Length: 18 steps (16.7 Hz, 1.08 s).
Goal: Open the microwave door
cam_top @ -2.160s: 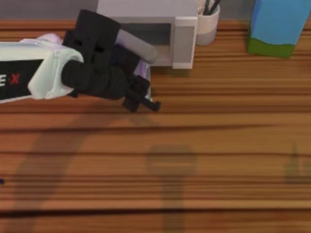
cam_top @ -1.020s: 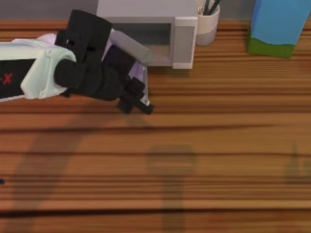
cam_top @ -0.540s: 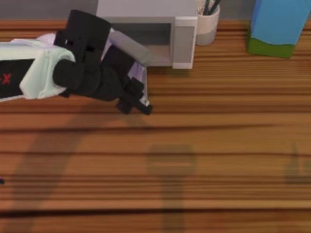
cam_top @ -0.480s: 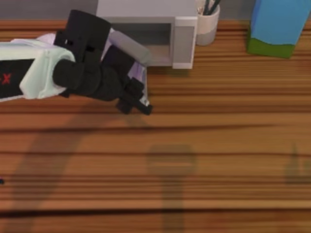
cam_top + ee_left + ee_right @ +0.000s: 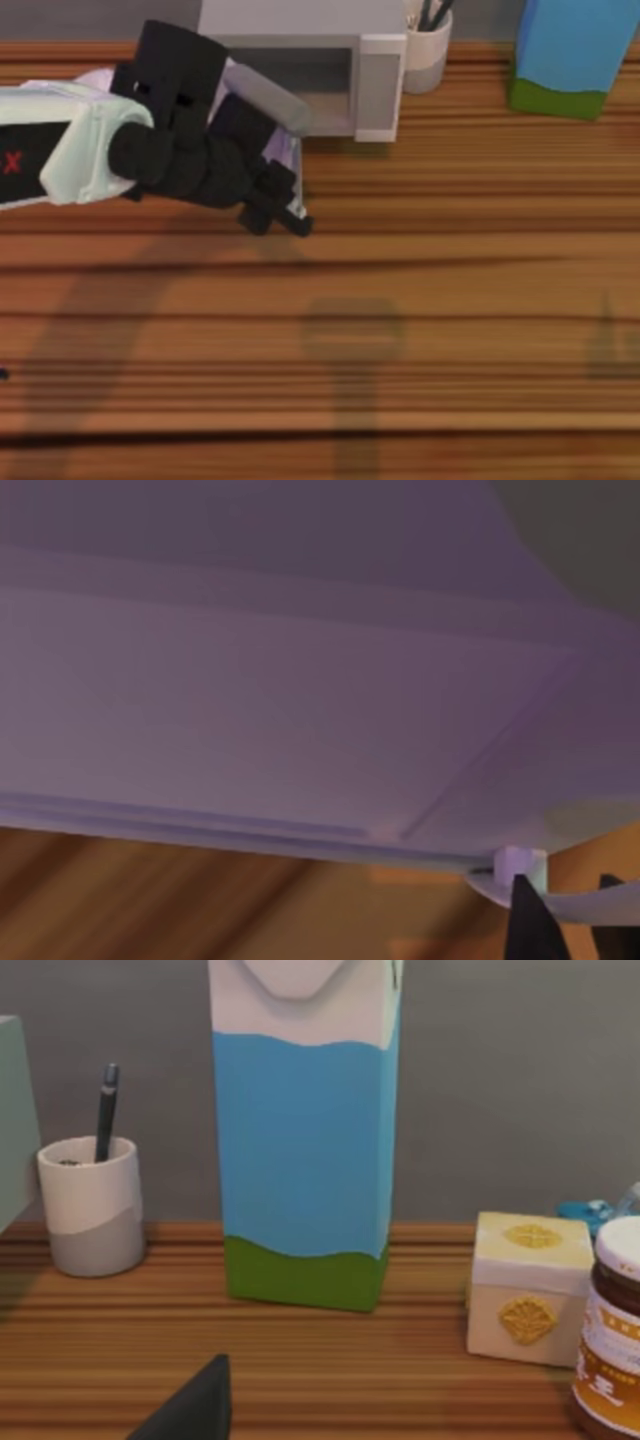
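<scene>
One arm did the work: the left gripper (image 5: 285, 212), jaws pinching the slim white handle (image 5: 520, 863), had swung the flat light-grey microwave door (image 5: 268, 98) wide from the small boxy silver-grey microwave (image 5: 300, 20) at the worktop's far edge, then stalled; opening looked nearly complete.

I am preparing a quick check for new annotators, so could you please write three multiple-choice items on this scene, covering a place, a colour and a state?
1. The pen cup stands
A. beside the microwave, toward the table's right
B. on the microwave
C. at the table's left edge

2. The carton's bottom band is
A. red
B. green
C. white

3. The microwave door is
A. shut flat
C. removed
B. swung open, the left gripper at its edge

Answers: 1 A, it stands on wood beside the control strip; 2 B, green under blue; 3 B, the cavity shows.
</scene>
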Motion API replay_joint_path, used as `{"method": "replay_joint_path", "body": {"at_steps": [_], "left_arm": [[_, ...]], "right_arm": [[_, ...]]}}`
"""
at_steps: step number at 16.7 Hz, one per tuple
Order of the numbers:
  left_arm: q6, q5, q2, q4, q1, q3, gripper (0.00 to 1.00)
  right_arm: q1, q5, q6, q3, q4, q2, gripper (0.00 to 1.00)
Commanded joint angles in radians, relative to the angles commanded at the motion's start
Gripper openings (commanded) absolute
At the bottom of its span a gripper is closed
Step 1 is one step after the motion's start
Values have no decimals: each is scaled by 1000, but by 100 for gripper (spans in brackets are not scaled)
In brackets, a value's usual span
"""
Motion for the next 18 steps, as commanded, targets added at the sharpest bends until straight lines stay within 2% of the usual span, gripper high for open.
{"method": "replay_joint_path", "body": {"at_steps": [8,18], "left_arm": [[0,0,0,0,0,0,0],[77,58,-13,-22,33,-13,0]], "right_arm": [[0,0,0,0,0,0,100],[0,0,0,0,0,0,100]]}}
